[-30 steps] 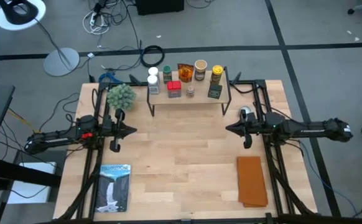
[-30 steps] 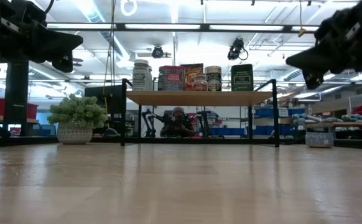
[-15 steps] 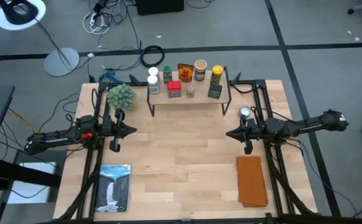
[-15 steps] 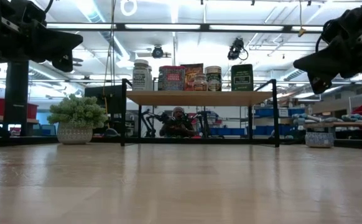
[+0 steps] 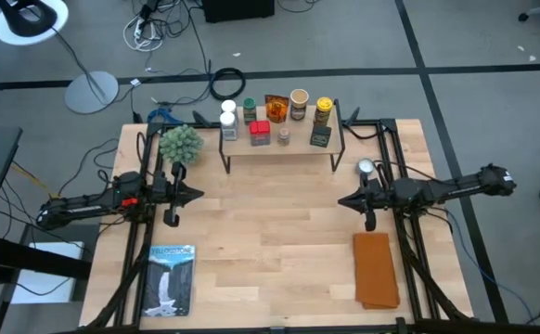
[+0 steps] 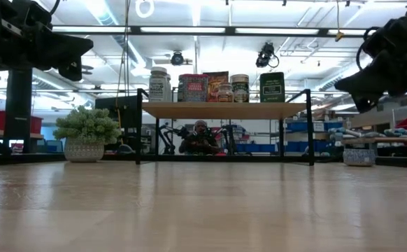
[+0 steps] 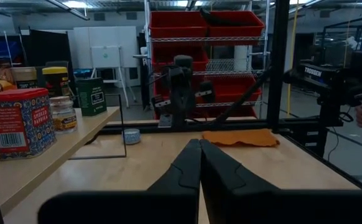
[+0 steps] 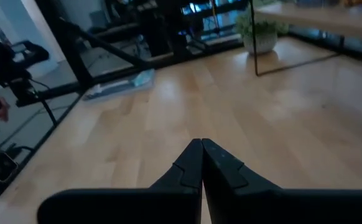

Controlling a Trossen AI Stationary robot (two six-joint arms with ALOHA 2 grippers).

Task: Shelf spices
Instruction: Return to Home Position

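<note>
The spices stand in two rows on the shelf (image 5: 293,149), a light-wood board on black legs at the far middle of the table. Among them are white-capped jars (image 5: 228,122), a red tin (image 5: 259,133), an orange packet (image 5: 276,106), a tan canister (image 5: 299,104), a yellow-capped jar (image 5: 323,111) and a black box (image 5: 320,137). The low view shows them lined up on the shelf (image 6: 224,110). My left gripper (image 5: 196,195) hovers shut to the near left of the shelf. My right gripper (image 5: 341,201) hovers shut to its near right. The red tin (image 7: 19,121) shows in the left wrist view.
A fuzzy green plant (image 5: 180,144) stands left of the shelf. A flat silver round tin (image 5: 366,167) lies to its right. An orange cloth (image 5: 376,270) lies near the right edge, a picture booklet (image 5: 172,278) at the near left. Bare wood stretches between the grippers.
My right arm has drawn a little toward the table's near edge, and the flat silver tin that it hid now shows beside it. In the low view, its gripper has shifted toward the right edge. It stays shut.
</note>
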